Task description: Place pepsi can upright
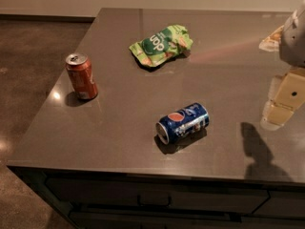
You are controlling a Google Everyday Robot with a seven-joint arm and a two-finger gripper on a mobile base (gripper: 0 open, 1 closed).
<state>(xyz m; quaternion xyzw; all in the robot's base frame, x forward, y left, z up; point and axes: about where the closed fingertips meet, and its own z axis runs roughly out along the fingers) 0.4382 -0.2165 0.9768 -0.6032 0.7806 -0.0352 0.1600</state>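
Note:
The pepsi can (183, 122), dark blue with a red, white and blue round logo, lies on its side near the front middle of the dark counter (119, 128). Its silver end faces front-left. My gripper (279, 112) hangs at the right edge of the view, above the counter and well to the right of the can, apart from it. Its shadow falls on the counter below it.
A red-orange can (81, 76) stands upright near the counter's left edge. A green crumpled snack bag (161, 45) lies at the back middle. A finger of my gripper shows partly at the far right. The counter's front edge drops to drawers (152, 199); floor lies left.

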